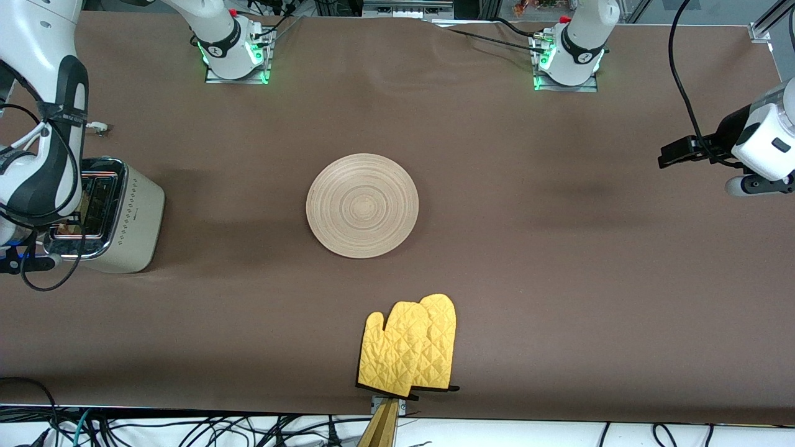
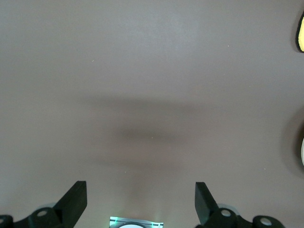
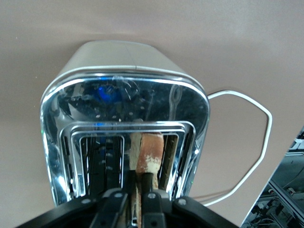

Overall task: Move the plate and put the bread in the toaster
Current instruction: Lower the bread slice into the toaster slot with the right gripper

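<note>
1. The bread (image 3: pixel 151 153) stands on edge in one slot of the toaster (image 1: pixel 133 214), its crusted top showing above the chrome in the right wrist view.
2. The toaster stands at the right arm's end of the worktop (image 1: pixel 559 279); its chrome top faces up and its dotted cream side faces the plate. Its white cord (image 3: pixel 259 142) loops over the brown cloth beside it.
3. The right claw (image 3: pixel 134 199) is directly over the toaster's slots, its fingers (image 3: pixel 153 197) close together on either side of the slice's upper end. Whether they pinch the bread or have just let go, I cannot tell. In the front view the right arm's body hides the claw itself.
4. The plate (image 1: pixel 362 205) lies flat near the middle of the worktop, well apart from the toaster, with nothing on it.
5. A pair of yellow mitts (image 1: pixel 410 349) lies overlapping near the worktop's edge nearest the front camera, nearer that camera than the plate and clear of it.
6. The left claw (image 2: pixel 141 199) hangs above bare cloth toward the left arm's end of the worktop, well apart from the plate, waiting. Its fingers (image 2: pixel 76 199) stand wide apart and hold nothing.
7. The left wrist view catches only slivers of a mitt and the plate at its border.
</note>
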Action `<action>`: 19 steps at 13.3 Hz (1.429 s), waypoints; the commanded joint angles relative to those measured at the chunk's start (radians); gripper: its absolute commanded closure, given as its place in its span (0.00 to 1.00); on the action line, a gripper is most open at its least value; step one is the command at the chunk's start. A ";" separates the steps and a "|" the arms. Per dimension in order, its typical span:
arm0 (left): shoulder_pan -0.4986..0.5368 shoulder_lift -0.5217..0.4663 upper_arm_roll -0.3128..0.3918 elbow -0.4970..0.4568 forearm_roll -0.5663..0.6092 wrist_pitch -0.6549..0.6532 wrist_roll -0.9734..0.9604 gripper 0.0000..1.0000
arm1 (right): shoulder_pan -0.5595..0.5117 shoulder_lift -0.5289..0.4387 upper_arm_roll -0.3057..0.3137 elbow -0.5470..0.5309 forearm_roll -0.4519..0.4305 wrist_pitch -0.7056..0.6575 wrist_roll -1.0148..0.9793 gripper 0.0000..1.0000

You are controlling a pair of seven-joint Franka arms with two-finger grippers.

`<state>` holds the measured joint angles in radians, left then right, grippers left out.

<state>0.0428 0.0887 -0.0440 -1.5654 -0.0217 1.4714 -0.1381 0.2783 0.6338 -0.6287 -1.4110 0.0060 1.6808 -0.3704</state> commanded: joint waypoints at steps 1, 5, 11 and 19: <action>0.000 0.008 0.000 0.022 -0.009 -0.017 -0.008 0.00 | -0.013 0.027 0.003 0.018 0.049 0.049 0.007 0.01; 0.000 0.008 0.000 0.022 -0.009 -0.017 -0.008 0.00 | -0.039 -0.009 -0.012 0.102 0.112 0.019 -0.008 0.00; 0.002 0.009 0.000 0.021 -0.009 -0.017 -0.008 0.00 | -0.027 -0.098 -0.023 0.172 0.120 -0.061 -0.008 0.00; 0.002 0.009 0.000 0.021 -0.009 -0.017 -0.008 0.00 | 0.162 -0.177 -0.008 0.170 0.155 -0.104 0.008 0.00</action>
<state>0.0432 0.0907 -0.0439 -1.5654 -0.0217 1.4714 -0.1381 0.4075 0.4777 -0.6391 -1.2396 0.1444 1.5973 -0.3665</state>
